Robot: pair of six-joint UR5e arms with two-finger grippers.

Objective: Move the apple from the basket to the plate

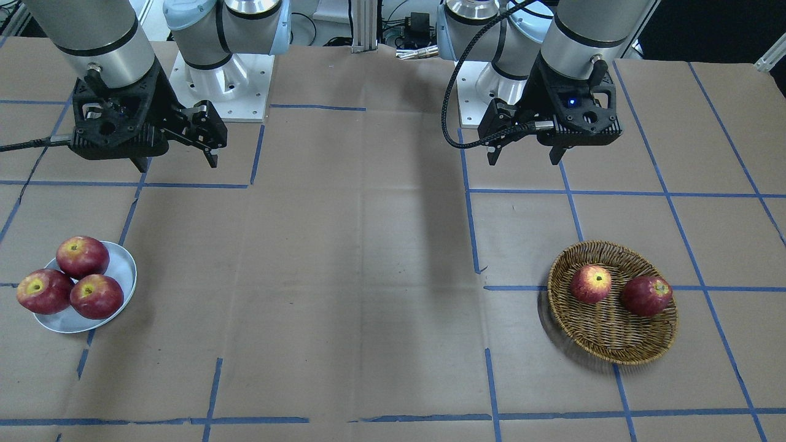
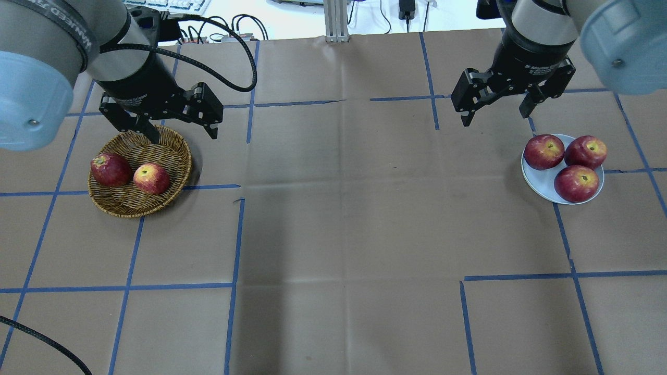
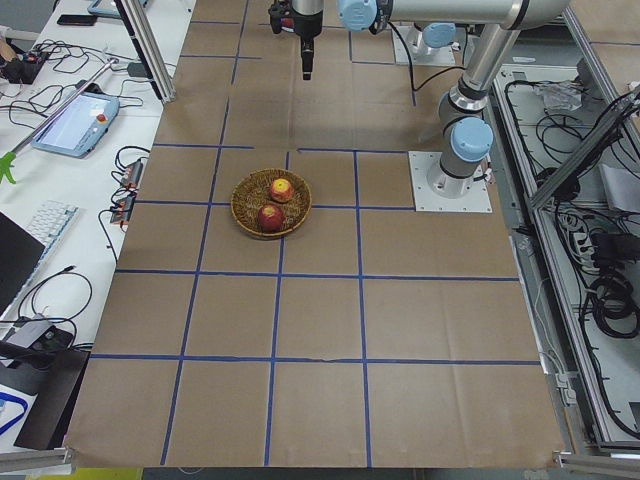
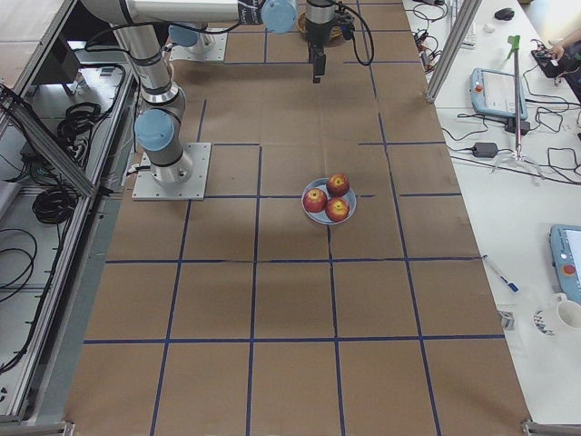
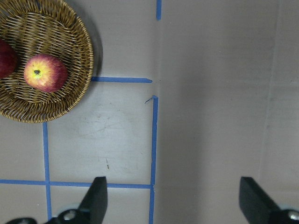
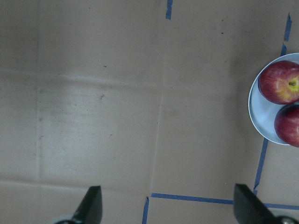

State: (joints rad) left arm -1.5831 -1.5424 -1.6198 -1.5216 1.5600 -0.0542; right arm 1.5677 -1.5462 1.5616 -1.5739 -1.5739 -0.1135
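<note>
The apple (image 2: 151, 178), the paler one with the yellow-orange blush, lies in the basket (image 2: 130, 205) in the left half of the table (image 2: 333, 234), on the side of the basket nearer the table's middle, with a darker red apple (image 2: 110, 169) just beside it. The left gripper (image 2: 184, 136) hangs above the table with its fingers spread wide and nothing between them. The wrist view puts the basket off toward one corner, so the claw is not over the fruit. A descent that is poorly centred could close on the darker apple, or a finger could catch the wicker rim and drag the light basket along. The apple is round and smooth, so an off-centre pinch might squirt it out. Between basket and plate lies a long stretch of bare table, and a loose hold or a clumsy hand-over there would likely drop the fruit and let it roll toward an edge. The right gripper (image 2: 493, 119) hangs in the right half, likewise spread and empty. Below it the plate (image 2: 542, 182) already carries three dark-red apples (image 2: 576, 183) that fill most of it, leaving only a sliver of bare white. A fourth apple set down there may have no flat seat, so it could roll off the rim or nudge a neighbour over it.
</note>
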